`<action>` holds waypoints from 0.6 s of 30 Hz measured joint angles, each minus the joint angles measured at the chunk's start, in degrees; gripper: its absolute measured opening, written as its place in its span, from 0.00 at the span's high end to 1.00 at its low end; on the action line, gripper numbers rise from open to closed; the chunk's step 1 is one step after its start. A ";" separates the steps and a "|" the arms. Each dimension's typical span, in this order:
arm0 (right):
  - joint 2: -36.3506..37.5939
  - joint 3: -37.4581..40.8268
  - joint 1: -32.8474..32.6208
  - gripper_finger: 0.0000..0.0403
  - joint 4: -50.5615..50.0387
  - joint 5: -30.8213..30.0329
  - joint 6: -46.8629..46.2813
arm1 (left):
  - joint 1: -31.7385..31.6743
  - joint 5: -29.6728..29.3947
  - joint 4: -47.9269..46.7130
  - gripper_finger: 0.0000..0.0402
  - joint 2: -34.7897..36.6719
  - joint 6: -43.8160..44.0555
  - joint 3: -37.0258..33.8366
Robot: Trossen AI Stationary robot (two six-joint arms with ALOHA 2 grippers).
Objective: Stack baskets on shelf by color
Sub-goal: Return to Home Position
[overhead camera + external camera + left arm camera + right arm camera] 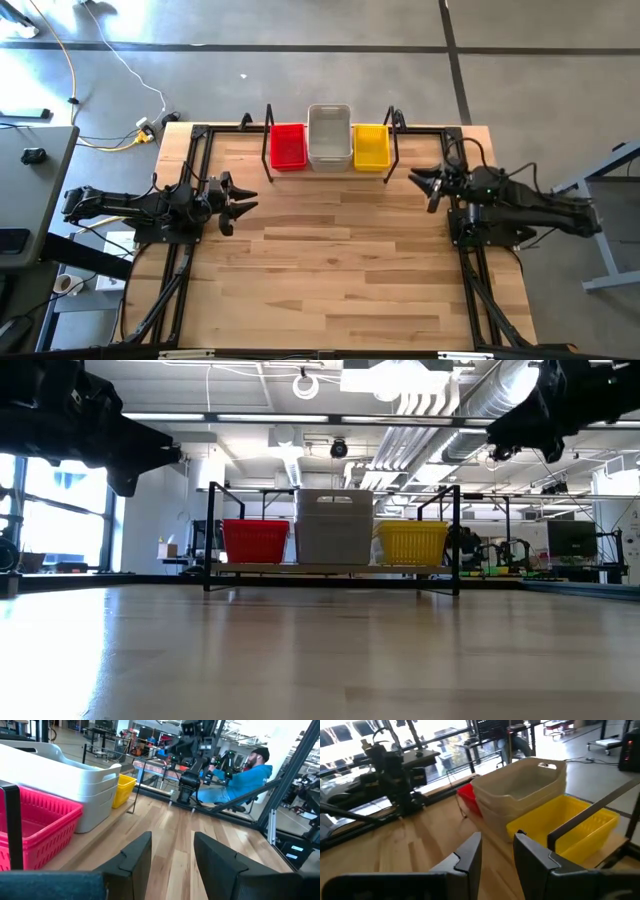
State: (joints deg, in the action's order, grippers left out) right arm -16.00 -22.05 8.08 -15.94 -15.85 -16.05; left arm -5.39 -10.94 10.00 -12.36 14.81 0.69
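1. Baskets sorted by colour on the shelf (250, 567) at the far edge of the table (340, 290): red stack (288, 147) on the left, clear-grey stack (329, 137) in the middle, yellow stack (371, 147) on the right. They sit side by side, close together, w/ the grey one standing tallest.
2. No loose basket shows anywhere on the tabletop, so by the look of it the stacking is done. You can't count how many sit in each stack from these views. The wrist views show more than one rim nested in the grey and red.
3. Left gripper (242, 202) hangs above the table's left side, near of the shelf and well apart from it. Its fingers (135, 855) are spread and hold nothing.
4. Right gripper (422, 187) hangs above the right side, just off the shelf's right post. Its fingers (470, 852) are also spread and empty.
5. Stacks look square and upright in the low view, w/ no tilt you'd need to fix.
6. What's left, as far as you can judge: only parking both arms. No basket work remains. Watch the right arm's clearance from the shelf post as it goes.
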 joint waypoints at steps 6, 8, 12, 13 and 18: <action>4.94 6.78 0.00 0.76 3.91 2.58 -0.01 | 0.00 0.02 0.00 0.66 0.00 0.00 0.02; 6.73 8.52 0.01 0.76 4.22 3.40 -0.21 | 0.00 0.02 0.00 0.66 0.00 0.00 0.02; 11.00 11.57 0.00 0.76 4.21 5.26 -1.73 | 0.00 0.04 0.02 0.66 0.00 0.00 0.04; 12.31 12.33 0.00 0.76 4.20 5.41 -1.97 | 0.00 0.04 0.00 0.66 0.00 0.00 0.04; 15.90 15.38 0.01 0.76 4.19 5.53 -2.65 | 0.00 0.04 0.02 0.66 -0.02 0.02 0.04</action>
State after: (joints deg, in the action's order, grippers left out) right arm -0.10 -6.67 8.09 -11.75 -10.33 -18.71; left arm -5.39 -10.90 10.02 -12.38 14.83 0.73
